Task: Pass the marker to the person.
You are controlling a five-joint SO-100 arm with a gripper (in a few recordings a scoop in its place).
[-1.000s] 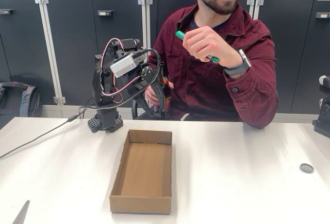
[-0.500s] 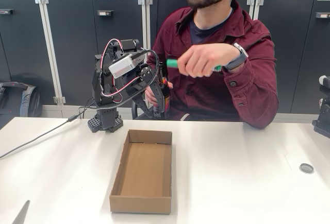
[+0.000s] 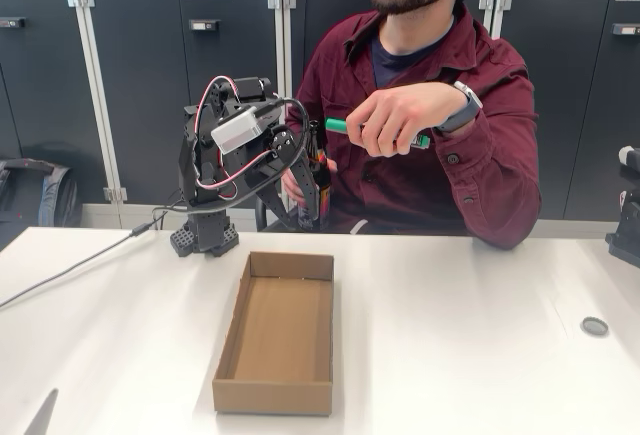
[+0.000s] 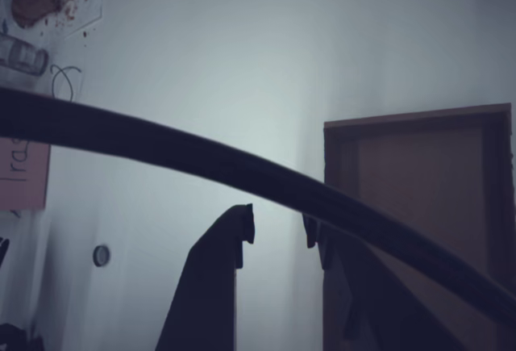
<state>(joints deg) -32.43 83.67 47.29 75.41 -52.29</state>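
Note:
The marker (image 3: 337,125), with its green cap pointing left, lies level in the person's (image 3: 420,75) raised hand at chest height, to the right of and above my arm. My gripper (image 3: 317,193) hangs folded down at the table's far edge, apart from the marker. In the wrist view the gripper (image 4: 276,228) is open by a small gap, with only white table showing between the dark fingertips (image 4: 242,223).
An open cardboard box (image 3: 275,335) lies on the white table in front of my arm, and it appears in the wrist view as the box (image 4: 419,190) at the right. A small round disc (image 3: 594,326) sits at the right. A black cable (image 4: 242,177) crosses the wrist view.
The person's hand has come down from near the chin to chest height and turned the marker level. My arm has not moved.

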